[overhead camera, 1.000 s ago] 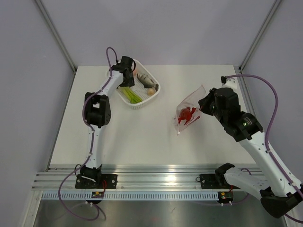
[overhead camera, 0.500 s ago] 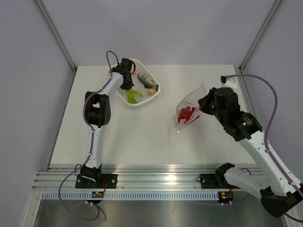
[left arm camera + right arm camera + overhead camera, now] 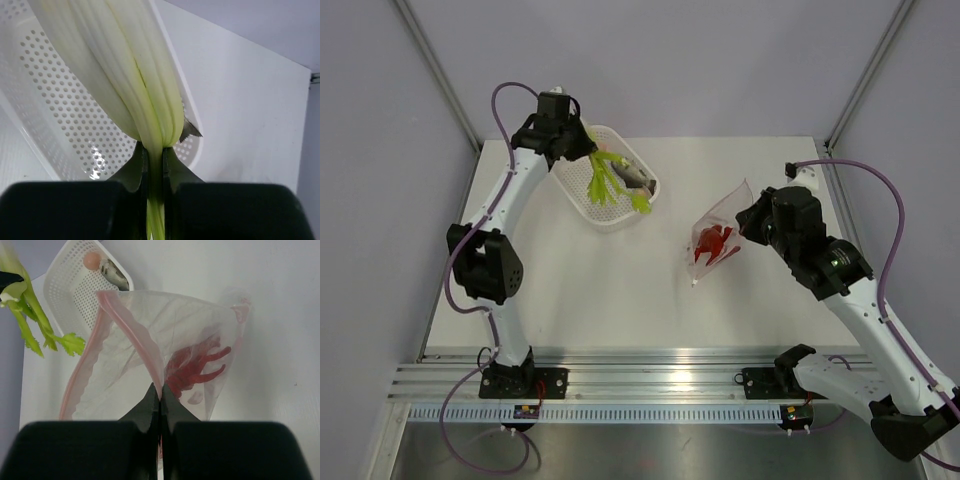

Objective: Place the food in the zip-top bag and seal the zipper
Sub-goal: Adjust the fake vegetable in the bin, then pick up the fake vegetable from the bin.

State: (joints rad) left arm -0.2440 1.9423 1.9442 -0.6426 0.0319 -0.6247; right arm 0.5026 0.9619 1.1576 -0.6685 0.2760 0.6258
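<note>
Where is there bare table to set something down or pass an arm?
Free: the near half of the table, from the basket and zip-top bag down to the near edge, and the lane between basket and bag. Crowded: the far-left corner, where the left gripper holds the green vegetable over the basket, and the right side, where the right gripper holds the bag.
</note>
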